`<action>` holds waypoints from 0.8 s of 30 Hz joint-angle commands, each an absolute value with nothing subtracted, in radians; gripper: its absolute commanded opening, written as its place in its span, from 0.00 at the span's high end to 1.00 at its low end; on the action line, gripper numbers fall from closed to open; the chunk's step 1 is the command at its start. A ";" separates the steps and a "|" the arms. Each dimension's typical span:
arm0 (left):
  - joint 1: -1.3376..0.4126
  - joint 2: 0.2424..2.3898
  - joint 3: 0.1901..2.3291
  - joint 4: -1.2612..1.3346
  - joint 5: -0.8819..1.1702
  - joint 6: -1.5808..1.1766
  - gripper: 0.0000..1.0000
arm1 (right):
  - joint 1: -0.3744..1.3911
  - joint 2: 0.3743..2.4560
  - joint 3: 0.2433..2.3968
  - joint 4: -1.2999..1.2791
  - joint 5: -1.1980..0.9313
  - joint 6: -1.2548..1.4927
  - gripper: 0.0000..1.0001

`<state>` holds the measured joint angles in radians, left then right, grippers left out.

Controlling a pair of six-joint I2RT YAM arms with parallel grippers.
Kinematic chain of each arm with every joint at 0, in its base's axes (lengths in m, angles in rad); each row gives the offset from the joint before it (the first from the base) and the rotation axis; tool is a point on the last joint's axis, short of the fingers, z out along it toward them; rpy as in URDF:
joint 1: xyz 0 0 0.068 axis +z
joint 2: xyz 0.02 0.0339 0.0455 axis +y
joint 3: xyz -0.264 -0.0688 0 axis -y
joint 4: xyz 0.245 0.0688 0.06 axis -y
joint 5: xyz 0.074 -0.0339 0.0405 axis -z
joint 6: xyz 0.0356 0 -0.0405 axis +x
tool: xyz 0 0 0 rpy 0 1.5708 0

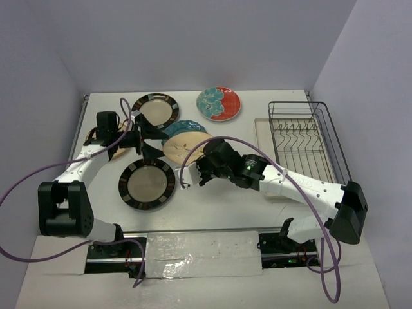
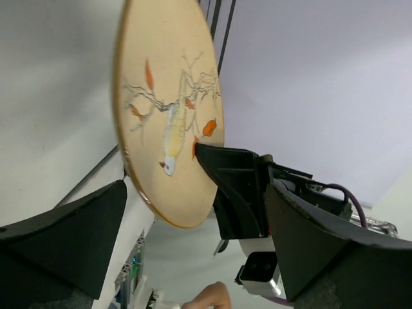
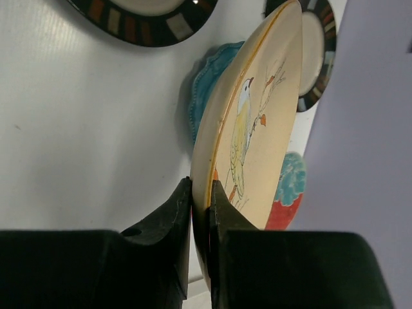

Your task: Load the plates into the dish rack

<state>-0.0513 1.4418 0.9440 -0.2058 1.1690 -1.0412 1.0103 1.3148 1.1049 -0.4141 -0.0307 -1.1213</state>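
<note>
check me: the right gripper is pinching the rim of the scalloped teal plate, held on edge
Wrong plate. The right gripper is pinching the rim of the round cream plate painted with a bird, held on edge; the scalloped teal plate lies flat behind it, as the right wrist view shows.

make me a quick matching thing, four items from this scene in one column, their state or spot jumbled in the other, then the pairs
Column one
1. bird plate
2. dish rack
3. left gripper
4. red plate with teal flowers

Column two
a. open
b. lying flat at the far side of the table
c. up on edge, rim pinched in the right gripper
d. no plate in it

Pairs: 1-c, 2-d, 3-a, 4-b
</note>
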 commanded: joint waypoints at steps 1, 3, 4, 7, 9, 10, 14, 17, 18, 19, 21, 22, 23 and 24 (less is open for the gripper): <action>-0.043 1.405 1.028 -0.216 1.184 -0.971 0.01 | 1.000 1.247 1.163 -0.331 -0.037 -1.075 1.00; -0.022 1.407 1.099 -0.332 1.105 -0.858 0.01 | 0.986 1.235 1.183 -0.362 -0.037 -1.022 1.00; -0.011 1.407 1.126 -0.365 1.076 -0.824 0.01 | 0.976 1.224 1.195 -0.382 -0.040 -0.997 1.00; 0.041 1.401 1.227 -0.454 0.953 -0.703 0.01 | 0.892 1.204 1.252 -0.478 -0.063 -0.856 1.00; 0.051 1.391 1.282 -0.494 0.901 -0.622 0.01 | 0.774 1.197 1.313 -0.523 -0.119 -0.732 1.00; 0.051 1.387 1.285 -0.489 0.882 -0.597 0.01 | 0.728 1.187 1.336 -0.549 -0.142 -0.694 1.00; 0.051 1.356 1.256 -0.451 0.908 -0.505 0.01 | 0.468 1.167 1.446 -0.670 -0.300 -0.520 1.00; 0.049 1.348 1.212 -0.396 0.972 -0.489 0.01 | 0.266 1.169 1.535 -0.756 -0.440 -0.437 1.00; 0.049 1.348 1.194 -0.382 0.989 -0.491 0.01 | 0.214 1.175 1.577 -0.773 -0.472 -0.427 1.00; 0.048 1.350 1.187 -0.368 1.008 -0.491 0.01 | 0.107 1.193 1.598 -0.796 -0.507 -0.420 1.00; 0.048 1.358 1.183 -0.347 1.054 -0.473 0.01 | -0.010 1.250 1.673 -0.870 -0.616 -0.410 1.00; 0.041 1.358 1.184 -0.348 1.054 -0.451 0.01 | -0.129 1.274 1.701 -0.927 -0.655 -0.410 1.00; 0.038 1.356 1.189 -0.357 1.055 -0.436 0.01 | -0.184 1.305 1.736 -0.963 -0.728 -0.426 1.00; 0.035 1.353 1.199 -0.362 1.049 -0.424 0.01 | -0.233 1.369 1.809 -0.997 -0.761 -0.440 1.00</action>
